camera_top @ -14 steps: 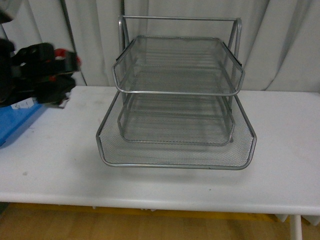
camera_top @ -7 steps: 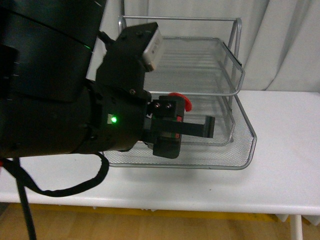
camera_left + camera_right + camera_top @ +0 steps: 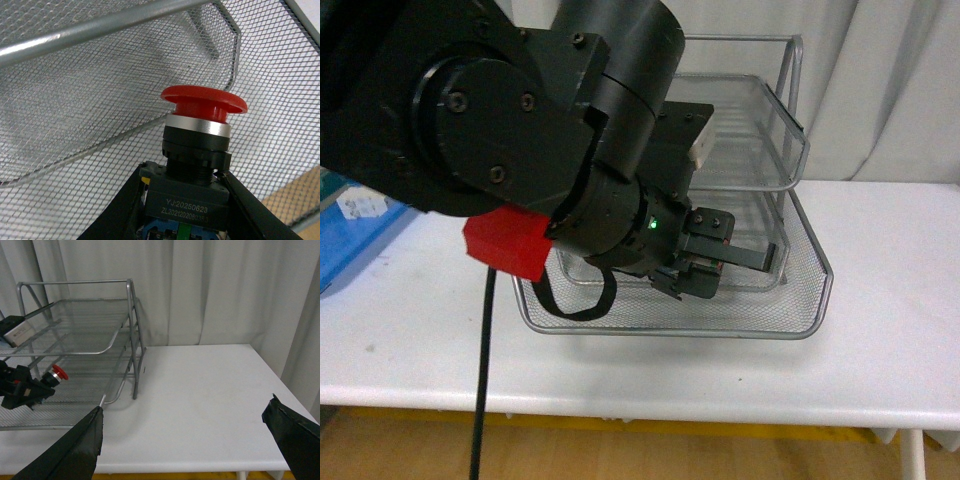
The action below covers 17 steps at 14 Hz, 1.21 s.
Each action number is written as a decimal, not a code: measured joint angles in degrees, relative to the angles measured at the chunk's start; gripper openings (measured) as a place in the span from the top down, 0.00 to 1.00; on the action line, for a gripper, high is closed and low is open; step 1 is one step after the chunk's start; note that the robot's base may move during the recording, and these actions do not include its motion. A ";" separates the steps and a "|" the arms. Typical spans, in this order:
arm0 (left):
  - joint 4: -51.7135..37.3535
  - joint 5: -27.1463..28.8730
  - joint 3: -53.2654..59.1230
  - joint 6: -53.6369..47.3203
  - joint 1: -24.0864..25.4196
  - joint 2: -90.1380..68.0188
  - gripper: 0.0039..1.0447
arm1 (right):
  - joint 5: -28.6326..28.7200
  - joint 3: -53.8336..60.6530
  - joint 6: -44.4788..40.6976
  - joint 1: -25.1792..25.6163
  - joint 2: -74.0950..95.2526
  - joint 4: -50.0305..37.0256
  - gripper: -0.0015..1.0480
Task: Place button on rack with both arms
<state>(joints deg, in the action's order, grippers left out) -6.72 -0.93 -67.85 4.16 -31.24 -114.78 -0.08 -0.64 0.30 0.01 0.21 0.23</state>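
Observation:
The button point(image 3: 204, 102) has a red mushroom cap, a silver ring and a dark body. My left gripper point(image 3: 185, 210) is shut on that body, one black finger on each side. In the front view my left gripper point(image 3: 720, 262) reaches into the silver wire-mesh rack point(image 3: 810, 300), low over the bottom tier and below the top tier. The right wrist view shows the button point(image 3: 60, 372) from the side, inside the rack point(image 3: 75, 325), with its cap off the mesh. My right gripper point(image 3: 185, 440) is held open in front of the white table, well away from the rack.
My bulky left arm point(image 3: 520, 130), with a red part point(image 3: 505, 245) on it, hides the rack's left half in the front view. A blue tray point(image 3: 350, 240) lies at the far left. The white table point(image 3: 880, 330) runs to the right, with grey curtains behind.
My left arm has swung from the far left across the front of the rack, and has carried the button farther in over the bottom tier.

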 joint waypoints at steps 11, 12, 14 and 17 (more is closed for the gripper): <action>13.90 1.31 -20.11 -2.80 3.48 -11.30 0.19 | 0.00 0.00 0.00 0.00 0.00 -0.02 0.06; 13.53 1.05 -20.02 -2.54 3.26 -11.17 0.07 | 0.00 0.00 0.00 0.00 -0.02 -0.02 0.06; 12.28 0.63 -17.44 -2.01 2.84 -8.70 0.06 | 0.00 0.00 0.00 0.00 -0.02 -0.02 0.06; 12.66 0.76 -13.97 -2.95 2.51 -2.91 0.06 | 0.02 0.00 0.00 0.00 0.00 -0.02 0.06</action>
<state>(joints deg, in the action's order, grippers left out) 5.93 -0.16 -81.82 1.21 -28.73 -117.69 -0.05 -0.64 0.30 0.01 0.21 0.21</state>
